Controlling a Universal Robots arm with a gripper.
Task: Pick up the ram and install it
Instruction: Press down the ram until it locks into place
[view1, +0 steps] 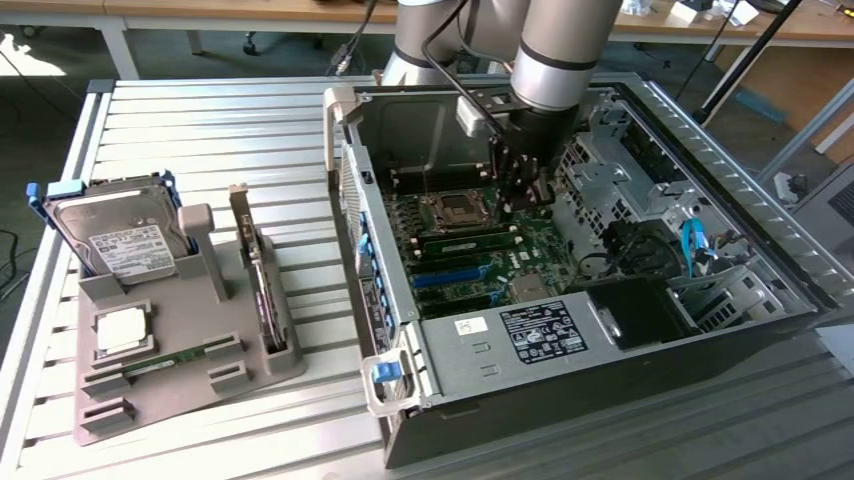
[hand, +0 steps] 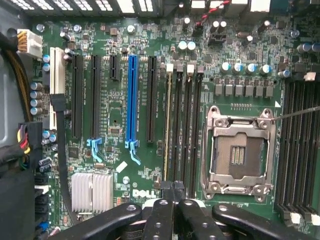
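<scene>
Thin green ram (hand: 167, 125) in black slot (hand: 176, 125)

Robotics lab or workshop, slatted metal workbench (view1: 200, 120), opened computer case (view1: 561, 300), wooden desks (view1: 240, 12) behind

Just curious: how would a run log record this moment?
pincer inside PC case | over motherboard | one ram in slot | spare ram on tray

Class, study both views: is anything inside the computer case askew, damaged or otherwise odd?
Nothing looks spilled or broken. The oddest sight is the CPU socket: bare, with no processor or cooler. A thin line crosses toward its corner, the socket's raised metal lever. The ram in its slot looks straight.
</scene>
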